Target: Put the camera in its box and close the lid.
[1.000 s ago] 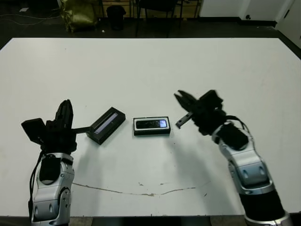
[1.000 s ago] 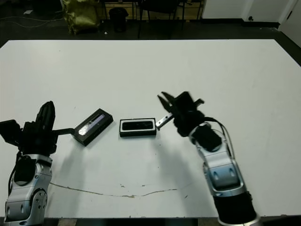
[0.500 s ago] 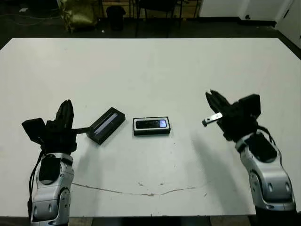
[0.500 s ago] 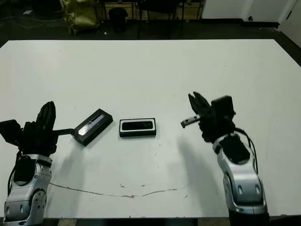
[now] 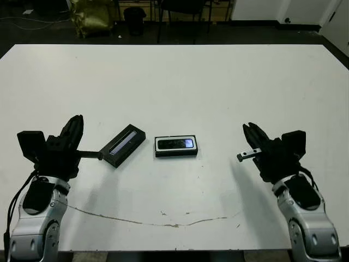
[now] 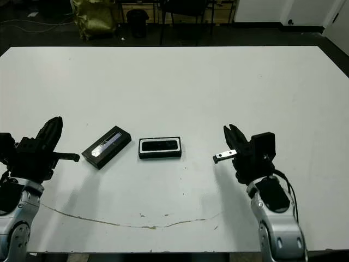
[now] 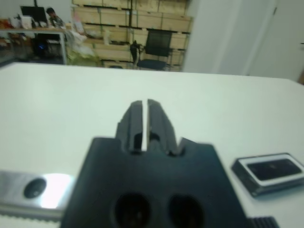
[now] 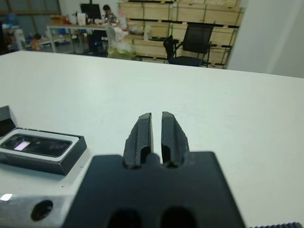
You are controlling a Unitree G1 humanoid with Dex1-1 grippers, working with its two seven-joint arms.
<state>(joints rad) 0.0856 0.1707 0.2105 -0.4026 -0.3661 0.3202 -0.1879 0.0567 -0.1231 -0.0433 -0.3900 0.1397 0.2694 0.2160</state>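
Near the middle of the white table (image 5: 218,82), the small shallow black rectangular box (image 5: 175,146) with its white lining lies with its long axis running left to right, and the slim black bar-shaped camera (image 5: 175,144) with a glossy bluish face already rests inside it, lengthwise along the tray. Just to the box's left, apart from it by a narrow strip of table, lies the flat black rectangular lid (image 5: 123,145) with the grey-lavender stripe, turned on a diagonal so that its far end points toward the right and its near end toward the left gripper (image 5: 72,132). That gripper hovers at the near left, close beside the lid's near end, its two black fingers pressed nearly together with only a thin slit between them and nothing held. The right gripper (image 5: 252,134) hangs at the near right, well apart from the box, its fingers likewise almost together and empty. Judging by this, placing the camera looks done and the lid remains; the left arm is plainly the nearer one, and the lid would need turning to match the box's left-right axis.
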